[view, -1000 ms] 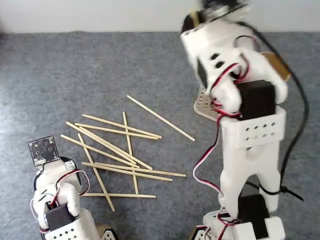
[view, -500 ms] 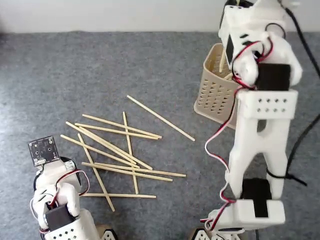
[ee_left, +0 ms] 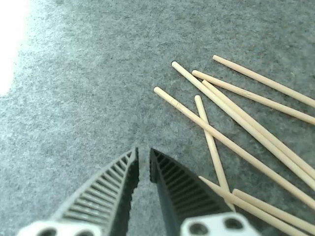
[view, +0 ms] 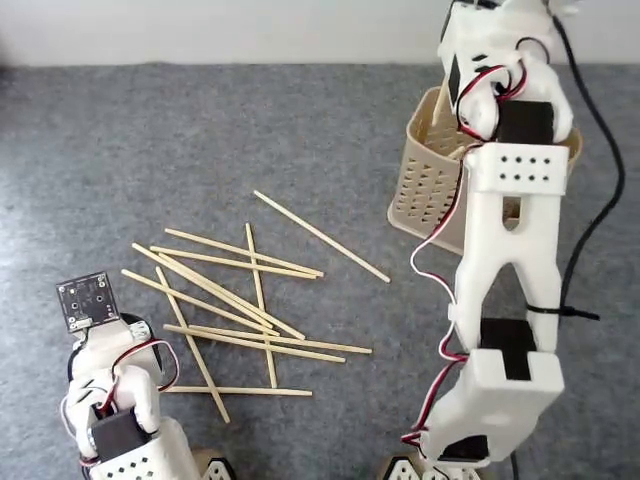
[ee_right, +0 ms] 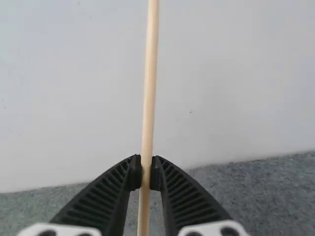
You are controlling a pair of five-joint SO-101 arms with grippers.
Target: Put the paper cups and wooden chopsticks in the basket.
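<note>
Several wooden chopsticks (view: 240, 300) lie scattered on the grey carpet left of centre, some crossing each other. A beige perforated basket (view: 432, 178) stands at the back right, partly hidden by the right arm (view: 510, 200) stretched over it. My right gripper (ee_right: 143, 173) is shut on one chopstick (ee_right: 149, 83) that stands upright against the white wall. My left gripper (ee_left: 142, 162) hangs low over bare carpet with its jaws nearly together and nothing between them; chopstick ends (ee_left: 206, 113) lie just beside it.
A white wall (view: 200, 30) runs along the back edge of the carpet. The left arm's base (view: 110, 400) sits at the front left corner. Bare carpet (view: 150, 140) stretches across the back left.
The right arm swung back and to the right over the basket, carrying its chopstick, and now stands more upright. The left arm and the scattered chopsticks stayed put.
</note>
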